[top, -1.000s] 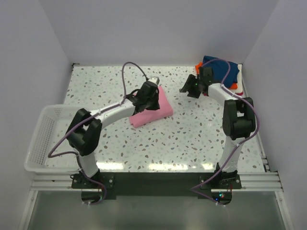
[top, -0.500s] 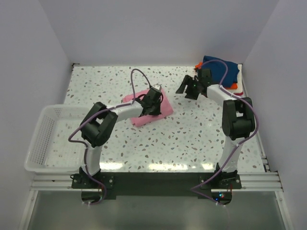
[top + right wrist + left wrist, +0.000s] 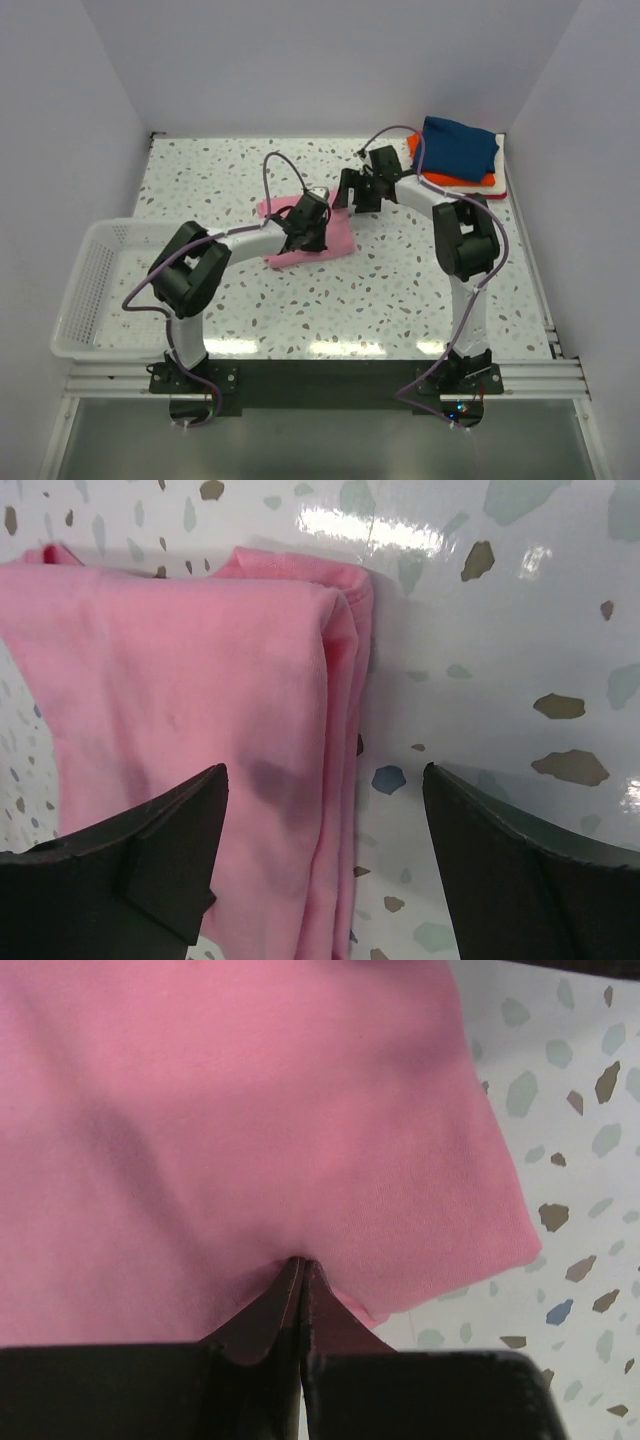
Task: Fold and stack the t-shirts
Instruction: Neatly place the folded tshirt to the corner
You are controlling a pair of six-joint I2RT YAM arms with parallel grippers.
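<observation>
Pink t-shirt [image 3: 318, 238] sits folded into a compact block around the middle of the table [image 3: 400, 290], layered edges showing along its right side in the right wrist view.

Left fingers [image 3: 280, 1310] are clenched on the shirt's top face, and the cloth puckers up around the tips. Looks like a pinch on the top layer that also pins the fold so it can't spring open.

Right fingers [image 3: 150, 860] are released and spread wide, holding nothing. They straddle the shirt's stacked right edge, just above it, lined up to take all layers at once rather than only the top one.

Stack is in the far right corner of the table, with the navy t-shirt [image 3: 458, 148] on top and the orange t-shirt [image 3: 440, 181] under it. More layers below, colours hard to read.

My read: folding is done and this is the pickup for the move to the stack. Two-point hold makes sense, since one grip on a soft block would let it unroll in transit.

White wire basket [image 3: 75, 290] at the table's left edge isn't involved.
</observation>
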